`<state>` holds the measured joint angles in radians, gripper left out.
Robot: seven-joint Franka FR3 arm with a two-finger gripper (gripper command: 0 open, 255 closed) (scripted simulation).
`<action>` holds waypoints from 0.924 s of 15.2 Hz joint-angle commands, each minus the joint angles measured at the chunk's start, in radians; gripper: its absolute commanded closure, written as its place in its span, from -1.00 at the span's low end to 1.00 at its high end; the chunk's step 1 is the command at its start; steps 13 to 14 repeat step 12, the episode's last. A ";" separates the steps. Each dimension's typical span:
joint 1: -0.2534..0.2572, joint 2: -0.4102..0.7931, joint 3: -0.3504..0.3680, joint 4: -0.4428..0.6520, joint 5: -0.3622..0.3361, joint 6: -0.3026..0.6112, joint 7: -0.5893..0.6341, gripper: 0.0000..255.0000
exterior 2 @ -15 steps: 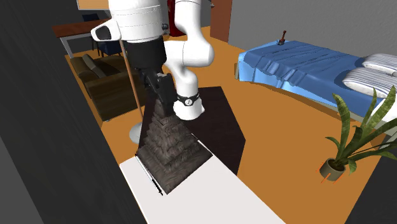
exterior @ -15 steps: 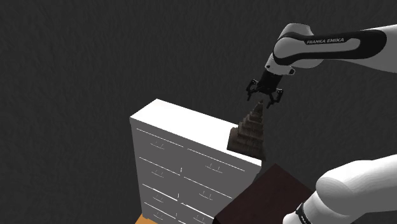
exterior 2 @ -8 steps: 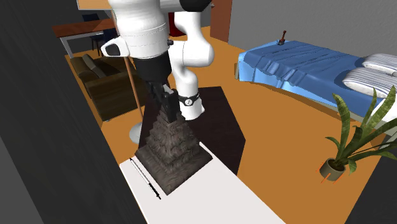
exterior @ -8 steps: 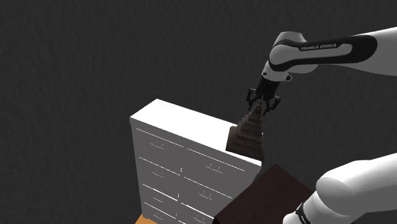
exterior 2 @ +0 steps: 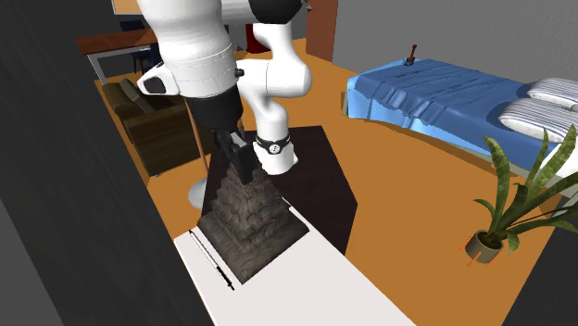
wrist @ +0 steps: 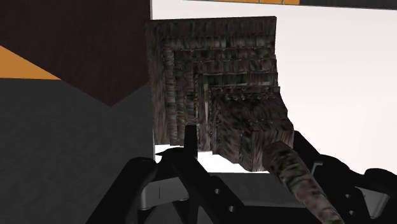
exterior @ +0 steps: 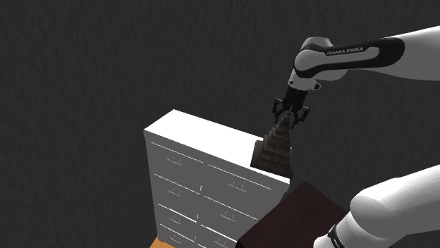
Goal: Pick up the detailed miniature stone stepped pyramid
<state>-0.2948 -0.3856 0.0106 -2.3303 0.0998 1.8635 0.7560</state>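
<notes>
Dark wall behind white dresser (exterior: 189, 135). Pyramid (exterior: 274, 148) sits at dresser's edge, not lifted. Gripper (exterior: 288, 117) over pyramid's tip; not yet clamped. Lift remains.

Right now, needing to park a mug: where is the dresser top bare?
The white drawer chest's top is bare from the grey-brown stone stepped pyramid to its end at the shoulder view's left. Crowded: the pyramid's end, with the black pincer at its tip.

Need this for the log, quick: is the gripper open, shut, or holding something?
The gripper: open around the top of the stone stepped pyramid, which stands on the white dresser, not yet lifted.
</notes>
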 commanded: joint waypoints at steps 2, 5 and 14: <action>0.001 -0.004 0.000 0.034 -0.001 -0.043 0.003 1.00; 0.000 -0.009 -0.001 0.070 -0.002 -0.084 0.006 1.00; 0.000 -0.014 -0.002 0.135 -0.004 -0.153 0.012 1.00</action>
